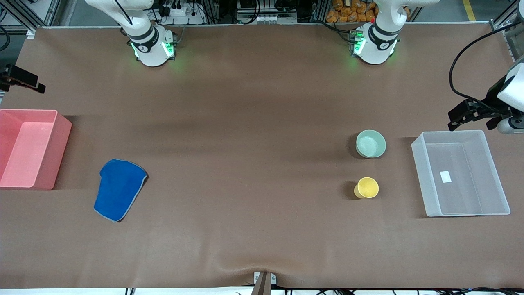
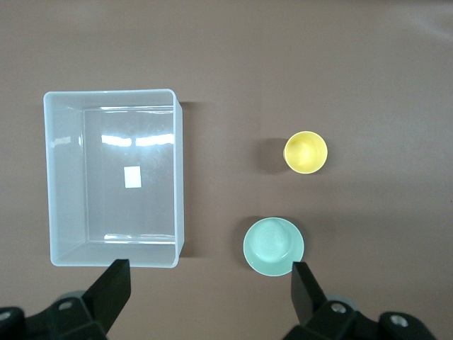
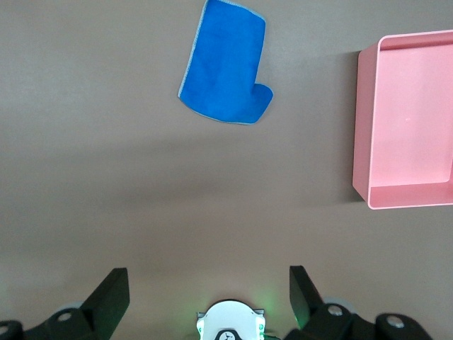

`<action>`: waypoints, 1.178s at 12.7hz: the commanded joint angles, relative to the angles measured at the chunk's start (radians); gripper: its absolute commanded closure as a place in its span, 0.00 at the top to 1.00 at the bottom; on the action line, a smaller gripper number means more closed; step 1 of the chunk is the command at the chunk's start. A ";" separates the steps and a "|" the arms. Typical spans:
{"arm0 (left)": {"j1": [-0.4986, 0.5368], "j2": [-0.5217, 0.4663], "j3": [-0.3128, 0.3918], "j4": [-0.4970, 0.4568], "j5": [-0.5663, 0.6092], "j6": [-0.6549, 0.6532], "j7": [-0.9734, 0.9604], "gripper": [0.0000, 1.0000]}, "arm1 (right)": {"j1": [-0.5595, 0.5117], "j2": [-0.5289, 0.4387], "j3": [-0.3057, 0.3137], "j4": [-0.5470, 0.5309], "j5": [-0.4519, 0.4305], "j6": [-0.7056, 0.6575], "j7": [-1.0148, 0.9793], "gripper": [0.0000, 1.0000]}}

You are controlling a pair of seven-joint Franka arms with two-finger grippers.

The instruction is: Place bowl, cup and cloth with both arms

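Note:
The mint-green bowl (image 1: pixel 371 143) (image 2: pixel 273 246) stands upright on the brown table toward the left arm's end. The yellow cup (image 1: pixel 367 187) (image 2: pixel 306 152) stands upright nearer to the front camera than the bowl. The blue cloth (image 1: pixel 118 188) (image 3: pixel 226 67) lies flat toward the right arm's end. My left gripper (image 1: pixel 470 119) (image 2: pixel 209 268) hangs high over the table beside the clear bin, open and empty. My right gripper (image 1: pixel 24 80) (image 3: pixel 209 273) hangs high over its end of the table, open and empty.
A clear plastic bin (image 1: pixel 419 172) (image 2: pixel 177 177) with a white label inside stands beside the bowl and cup. A pink bin (image 1: pixel 61 151) (image 3: pixel 361 120) stands beside the cloth. The arms' green-lit bases (image 1: pixel 151 47) (image 1: pixel 374 43) stand at the table's back edge.

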 commanded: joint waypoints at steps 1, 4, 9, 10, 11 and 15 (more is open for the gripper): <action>0.000 0.008 0.005 0.023 -0.022 -0.024 0.020 1.00 | 0.003 -0.003 -0.008 -0.006 0.004 0.001 0.006 1.00; 0.000 0.013 0.004 0.023 -0.022 -0.024 0.022 1.00 | -0.007 -0.003 -0.008 -0.007 0.004 -0.007 0.006 1.00; 0.000 0.017 0.005 0.019 -0.020 -0.024 0.011 1.00 | -0.022 0.054 -0.008 0.000 0.004 0.001 0.004 1.00; 0.003 0.017 0.004 0.017 -0.020 -0.024 0.013 1.00 | -0.023 0.077 -0.008 0.005 0.001 0.004 0.004 1.00; 0.004 0.022 0.004 0.016 -0.020 -0.024 0.013 1.00 | -0.031 0.097 -0.008 0.006 -0.004 0.005 0.004 1.00; 0.010 0.031 0.005 0.016 -0.020 -0.024 0.019 1.00 | -0.071 0.167 -0.008 0.006 -0.001 0.042 0.006 1.00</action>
